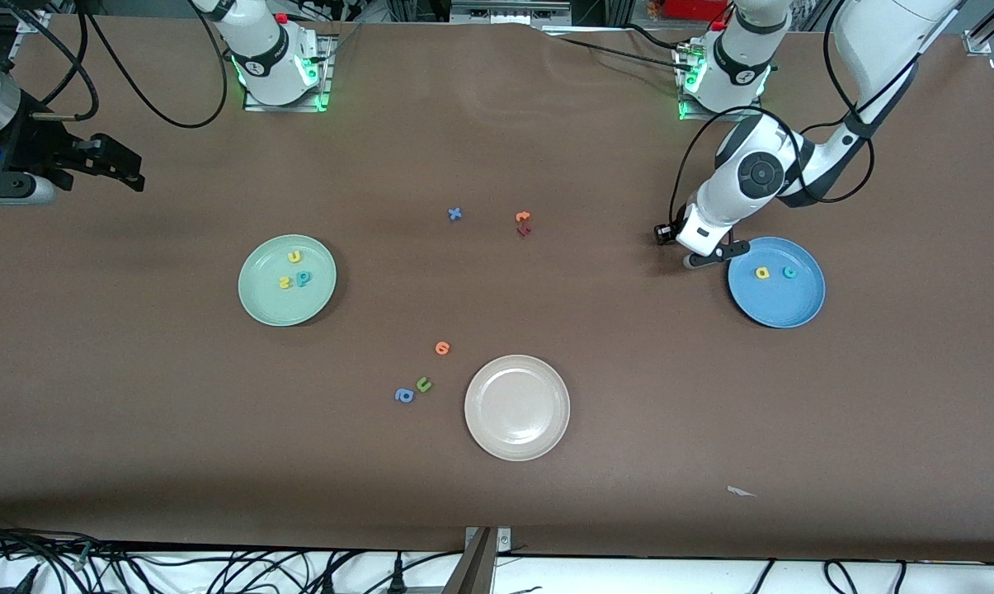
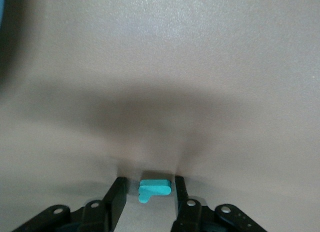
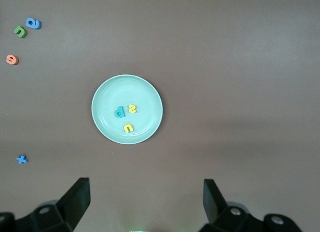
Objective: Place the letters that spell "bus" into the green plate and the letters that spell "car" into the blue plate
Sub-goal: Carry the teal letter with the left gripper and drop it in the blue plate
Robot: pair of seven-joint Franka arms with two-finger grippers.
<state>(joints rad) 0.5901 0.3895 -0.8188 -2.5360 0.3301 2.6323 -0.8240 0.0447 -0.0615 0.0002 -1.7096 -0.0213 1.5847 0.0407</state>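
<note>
I see my left gripper [image 2: 148, 194] just beside the blue plate [image 1: 781, 305], its fingers narrow around the thin teal r [image 2: 154, 189]. My right gripper [image 3: 146, 199] waits, fingers wide, high and well away from the green plate [image 3: 150, 97] holding b, u, s.

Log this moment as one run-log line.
left gripper: closing on teal r, beside blue plate | right gripper: open, waiting | green plate: bus done

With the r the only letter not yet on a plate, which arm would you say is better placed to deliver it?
The left. Its gripper is already closing on the teal r just beside the blue plate, where a and c lie. The right gripper waits open, high at its own table end.
</note>
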